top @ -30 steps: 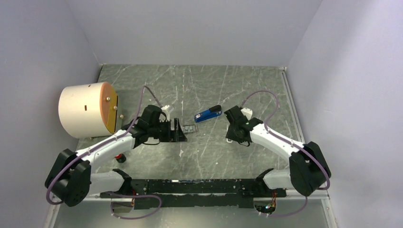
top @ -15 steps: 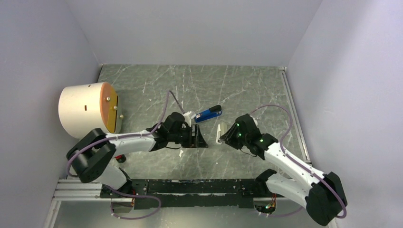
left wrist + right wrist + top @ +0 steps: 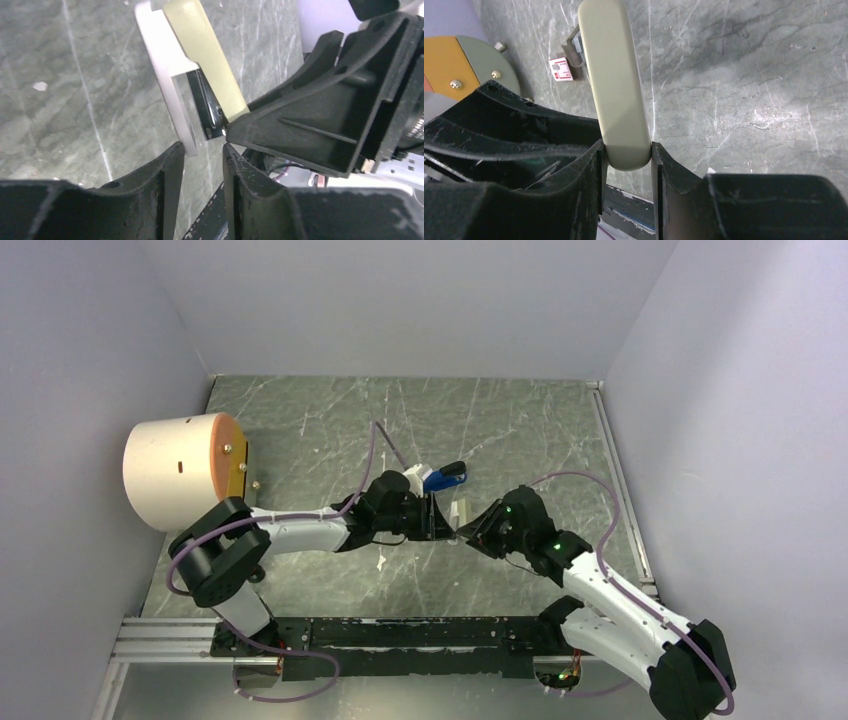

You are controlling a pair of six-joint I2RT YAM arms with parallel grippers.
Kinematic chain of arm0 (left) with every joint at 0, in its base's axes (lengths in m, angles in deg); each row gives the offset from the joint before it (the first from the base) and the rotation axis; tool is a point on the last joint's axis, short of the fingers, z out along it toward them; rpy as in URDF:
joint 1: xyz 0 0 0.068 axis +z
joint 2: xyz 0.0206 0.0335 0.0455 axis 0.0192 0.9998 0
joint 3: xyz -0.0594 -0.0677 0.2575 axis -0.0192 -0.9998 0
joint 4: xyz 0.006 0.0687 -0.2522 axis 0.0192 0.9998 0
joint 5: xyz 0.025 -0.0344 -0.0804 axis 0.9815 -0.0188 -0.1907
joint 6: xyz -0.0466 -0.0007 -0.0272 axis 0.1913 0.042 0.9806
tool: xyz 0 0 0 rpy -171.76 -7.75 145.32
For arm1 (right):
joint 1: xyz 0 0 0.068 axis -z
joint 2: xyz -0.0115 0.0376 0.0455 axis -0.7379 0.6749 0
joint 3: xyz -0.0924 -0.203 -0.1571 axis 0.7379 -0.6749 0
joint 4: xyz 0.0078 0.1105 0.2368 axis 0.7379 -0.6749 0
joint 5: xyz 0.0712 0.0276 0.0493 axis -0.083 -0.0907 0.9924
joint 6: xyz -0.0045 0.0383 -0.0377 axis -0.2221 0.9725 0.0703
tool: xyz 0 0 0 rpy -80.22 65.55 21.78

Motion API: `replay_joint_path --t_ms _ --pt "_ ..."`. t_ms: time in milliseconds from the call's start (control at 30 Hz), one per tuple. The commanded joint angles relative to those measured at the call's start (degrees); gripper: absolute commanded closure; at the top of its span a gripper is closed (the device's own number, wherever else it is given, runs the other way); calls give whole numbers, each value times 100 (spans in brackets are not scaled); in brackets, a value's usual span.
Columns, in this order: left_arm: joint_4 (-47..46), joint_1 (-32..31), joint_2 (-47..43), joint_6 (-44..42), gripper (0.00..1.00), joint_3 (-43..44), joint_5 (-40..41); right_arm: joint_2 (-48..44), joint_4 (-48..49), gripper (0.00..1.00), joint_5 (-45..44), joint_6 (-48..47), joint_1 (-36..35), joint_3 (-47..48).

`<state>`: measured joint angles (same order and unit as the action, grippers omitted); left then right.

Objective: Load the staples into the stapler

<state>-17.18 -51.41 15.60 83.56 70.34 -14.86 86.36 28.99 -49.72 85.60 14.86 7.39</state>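
1. The right gripper [image 3: 626,148] was clamped on the near end of a pale beige bar [image 3: 616,90], one finger pressed flat against each side.
2. The bar ran straight out from the right fingertips and was held up off the table [image 3: 500,430].
3. The left gripper [image 3: 202,150] faced the right gripper nearly tip to tip, and the bar hung between the two.
4. The left jaws stood a little apart, and the table surface and part of the black base rail showed through the narrow gap.
5. Just past the left fingertips lay the end of a white strip [image 3: 162,60] that ran along the underside of the bar. Its tip was right at the edge of one finger.
6. A shiny metal piece [image 3: 207,112] sat between the white strip and the bar. Its end was just beyond the mouth of the left jaws, close against the right gripper's finger.
7. The stapler [image 3: 447,477] lay on the table just beyond the left gripper on its far side, partly hidden by that wrist, and neither gripper touched it.
8. A tiny red box [image 3: 561,68] with a white label lay on the table well ahead of the right gripper, beside the bar's far end as seen from the right wrist.
9. A small grey piece [image 3: 574,47] sat just beside the box, half hidden behind the bar, and what it was could not be told.
10. A large cream drum [image 3: 175,472] with an orange face stood well off to the outer side of the left gripper.
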Motion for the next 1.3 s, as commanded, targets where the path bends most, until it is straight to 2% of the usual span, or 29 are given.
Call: replay_joint_path --t_ms 0,100,300,467,567,633,733,1033,1267 --pt "39 -21 87 -190 62 161 471 -103 200 96 156 87 16 109" --pt "138 -14 109 -277 65 183 534 -145 187 97 135 94 22 132" --pt "342 -18 233 -497 80 314 561 -143 168 98 106 73 37 148" --pt "371 -29 456 -654 72 470 303 -114 197 98 136 -20 100 174" --pt "321 -31 590 -748 72 508 48 -66 206 99 178 -111 159 200" --pt "291 -33 601 -792 78 479 10 -71 177 100 180 -170 218 215" --pt "322 -33 600 -916 94 451 58 -80 -66 100 45 -310 325 298" --pt "603 -37 472 -1474 95 328 58 -123 -820 100 -587 -945 725 756" --pt "345 -51 325 -1574 95 -97 -209 86 -1253 100 -1429 -1587 1008 1264"
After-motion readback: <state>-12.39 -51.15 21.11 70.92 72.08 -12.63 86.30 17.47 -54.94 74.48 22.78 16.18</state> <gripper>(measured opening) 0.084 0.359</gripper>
